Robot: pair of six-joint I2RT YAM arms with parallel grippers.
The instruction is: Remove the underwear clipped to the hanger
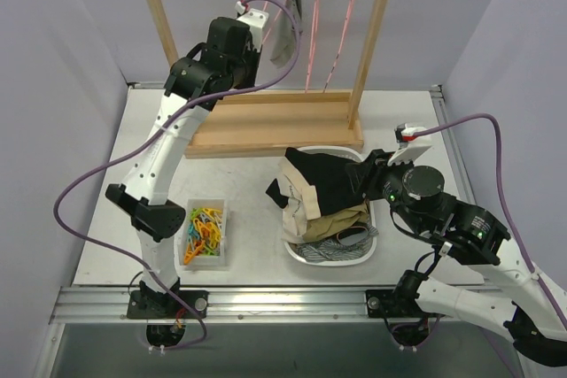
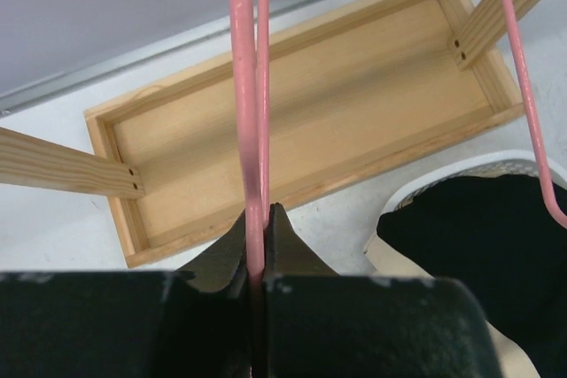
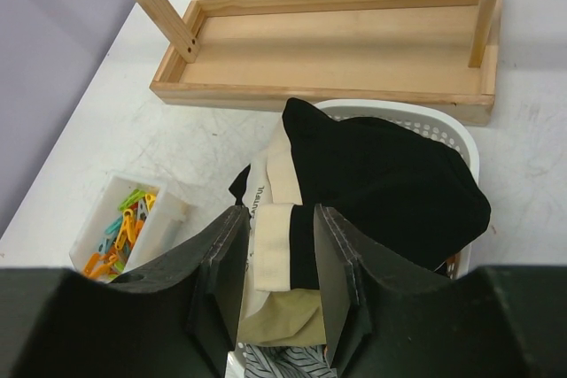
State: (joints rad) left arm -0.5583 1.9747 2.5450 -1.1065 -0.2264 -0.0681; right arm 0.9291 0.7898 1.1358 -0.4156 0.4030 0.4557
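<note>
The left arm (image 1: 155,152) reaches high and away from its base, and the left gripper (image 2: 257,223) has its jaws pinched on a pink hanger wire (image 2: 241,86). The right arm (image 1: 461,227) is folded and held high, and the right gripper (image 3: 279,219) points forward with its jaws parted.

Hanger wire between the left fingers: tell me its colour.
Pink hanger; the left wrist view shows it best.

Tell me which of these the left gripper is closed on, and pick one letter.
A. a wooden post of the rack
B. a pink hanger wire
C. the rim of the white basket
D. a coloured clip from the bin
B: in the left wrist view the left gripper has its two fingers pressed together on the pink hanger wire, which runs straight up out of them above the wooden rack base.
</note>
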